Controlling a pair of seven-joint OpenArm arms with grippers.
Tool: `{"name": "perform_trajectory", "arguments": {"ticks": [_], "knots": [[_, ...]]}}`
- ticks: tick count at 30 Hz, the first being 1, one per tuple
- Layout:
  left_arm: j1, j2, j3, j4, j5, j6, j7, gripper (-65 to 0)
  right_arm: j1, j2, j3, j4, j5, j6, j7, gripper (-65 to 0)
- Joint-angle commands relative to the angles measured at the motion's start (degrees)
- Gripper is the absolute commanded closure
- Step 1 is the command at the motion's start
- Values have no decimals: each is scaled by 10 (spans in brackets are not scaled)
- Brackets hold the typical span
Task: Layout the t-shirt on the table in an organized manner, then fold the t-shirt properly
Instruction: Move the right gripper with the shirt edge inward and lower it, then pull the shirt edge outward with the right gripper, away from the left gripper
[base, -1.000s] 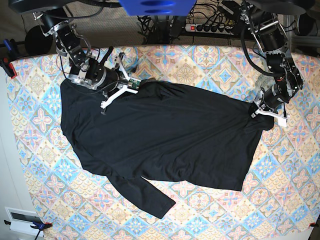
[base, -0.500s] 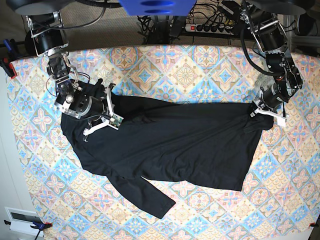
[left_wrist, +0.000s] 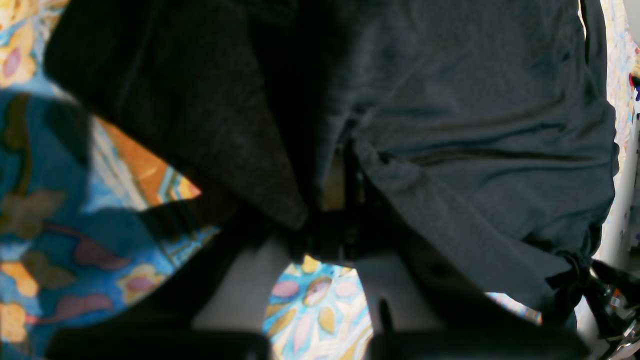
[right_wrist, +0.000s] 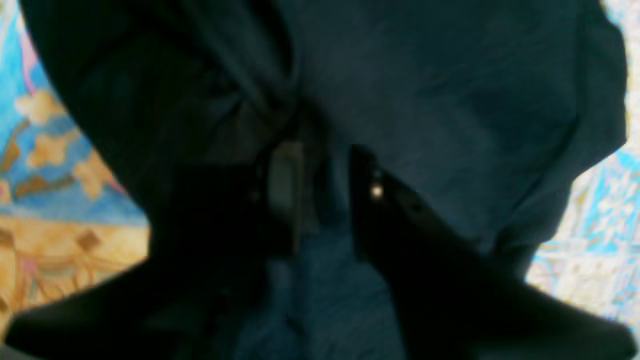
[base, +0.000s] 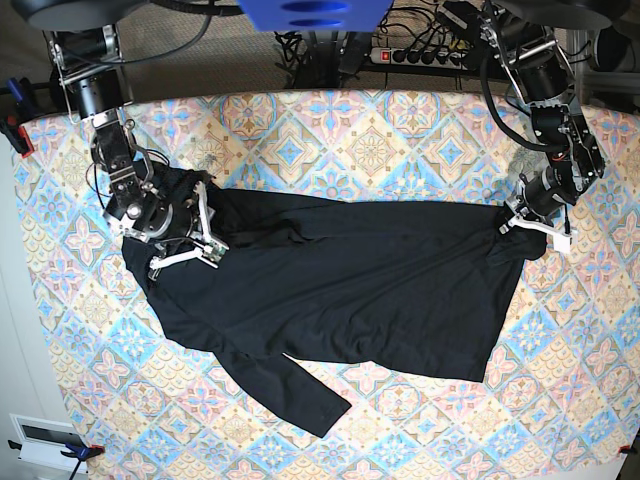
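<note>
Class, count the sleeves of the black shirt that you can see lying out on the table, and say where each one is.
1. One sleeve of the t-shirt stretches toward the table's near edge, left of centre in the base view. Another may be hidden in the bunched fabric.

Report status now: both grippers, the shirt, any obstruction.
Left gripper shut on the t-shirt corner. Right gripper jaws apart over the fabric, grip unclear. Shirt spread on the table, rumpled, one sleeve trailing. No obstruction seen.

The t-shirt (base: 340, 280) is showing as thin, matt black cloth, creasing softly with a faint knit grain. The surface (base: 400, 130) is wearing a smooth printed cloth, and the claws' fingers (base: 185, 260) are looking like white matt plastic.
</note>
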Motion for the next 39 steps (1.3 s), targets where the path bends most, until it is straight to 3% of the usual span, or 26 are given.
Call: {"name": "perform_trajectory", "arguments": {"ticks": [1, 7, 13, 27, 30, 34, 39], "knots": [[-6, -8, -1, 6, 3, 2, 5, 0, 11, 6, 6, 33, 5, -11, 13, -203], [-7, -8, -1, 6, 3, 2, 5, 0, -80, 5, 83, 152, 10, -14, 10, -209], [-9, -8, -1, 6, 2, 2, 5, 0, -167, 6, 121, 168, 9, -14, 15, -212], [-10, -10, -1, 6, 2, 2, 5, 0, -179, 6, 116, 93, 7, -14, 23, -208], [-10, -10, -1, 6, 2, 2, 5, 0, -176, 6, 116, 74, 6, -14, 26, -160], [-10, -10, -1, 6, 2, 2, 5, 0, -174, 6, 132, 64, 7, -14, 26, 0], [-10, -9, -1, 6, 2, 2, 5, 0, -174, 6, 174, 67, 8, -14, 26, 0]]}}
